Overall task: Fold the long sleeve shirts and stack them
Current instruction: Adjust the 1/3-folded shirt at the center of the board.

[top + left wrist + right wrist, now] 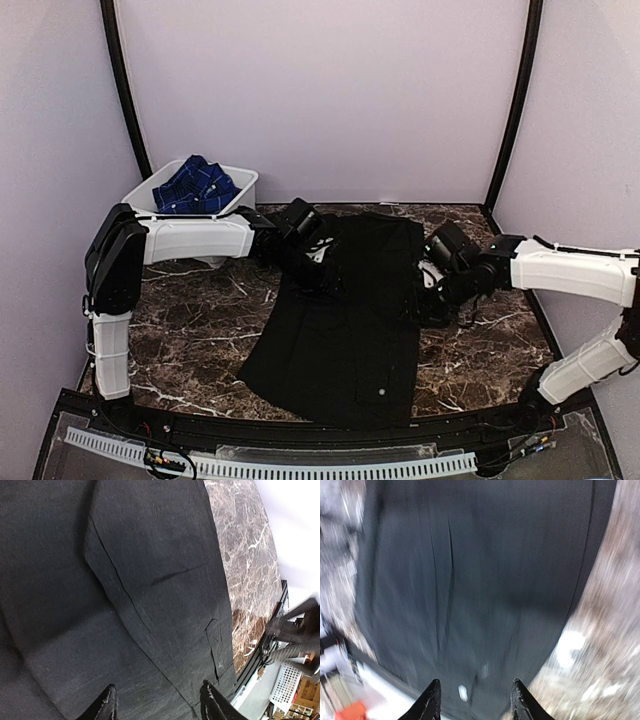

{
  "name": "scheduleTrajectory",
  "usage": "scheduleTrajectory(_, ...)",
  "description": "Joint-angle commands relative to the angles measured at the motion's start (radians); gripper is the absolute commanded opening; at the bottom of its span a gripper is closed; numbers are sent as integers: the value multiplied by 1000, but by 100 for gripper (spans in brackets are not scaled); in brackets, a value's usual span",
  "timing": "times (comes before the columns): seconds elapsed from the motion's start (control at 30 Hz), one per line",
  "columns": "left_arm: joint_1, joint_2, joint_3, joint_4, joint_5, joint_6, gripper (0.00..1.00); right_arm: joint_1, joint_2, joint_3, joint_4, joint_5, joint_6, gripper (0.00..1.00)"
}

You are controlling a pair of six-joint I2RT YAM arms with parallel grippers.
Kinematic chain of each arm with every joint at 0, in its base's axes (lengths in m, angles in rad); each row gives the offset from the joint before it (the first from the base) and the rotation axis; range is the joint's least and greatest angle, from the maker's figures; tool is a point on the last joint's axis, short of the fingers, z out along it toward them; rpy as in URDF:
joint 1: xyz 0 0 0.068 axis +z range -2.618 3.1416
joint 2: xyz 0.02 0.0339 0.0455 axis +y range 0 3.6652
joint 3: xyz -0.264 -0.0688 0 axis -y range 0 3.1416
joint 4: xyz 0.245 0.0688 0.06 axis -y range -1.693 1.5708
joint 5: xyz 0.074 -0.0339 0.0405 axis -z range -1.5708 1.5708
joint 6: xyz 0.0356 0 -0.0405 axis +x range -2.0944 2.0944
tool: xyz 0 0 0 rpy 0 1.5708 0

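The black long sleeve shirt [350,340] lies spread on the marble table with its sides folded inward, and a white button shows near its lower right. The dark blue checked shirt [195,185] sits bunched in a white tub. My left gripper [322,272] hovers over the black shirt's upper left part. In the left wrist view it [159,701] is open above flat black cloth [150,580] crossed by a fold line. My right gripper [420,295] is at the shirt's right edge. In the blurred right wrist view it [476,687] is open over the black shirt [485,580], holding nothing.
The white tub [243,180] stands at the back left corner of the marble table [500,340]. Purple walls close in the back and both sides. A black rail [300,435] runs along the near edge.
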Motion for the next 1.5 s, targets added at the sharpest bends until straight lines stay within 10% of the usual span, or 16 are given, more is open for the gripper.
scheduleTrajectory(0.0,5,-17,66,28,-62,0,53,-115,117,128,128,97,-154,37)
scheduleTrajectory(0.33,8,52,181,31,-136,14,49,-345,485,395,410,19,-206,10)
scheduleTrajectory(1.07,13,31,158,-40,-189,19,47,-530,1034,873,432,-83,-116,10)
scheduleTrajectory(1.47,27,-92,-12,-64,-333,37,47,-535,933,869,346,2,-180,27)
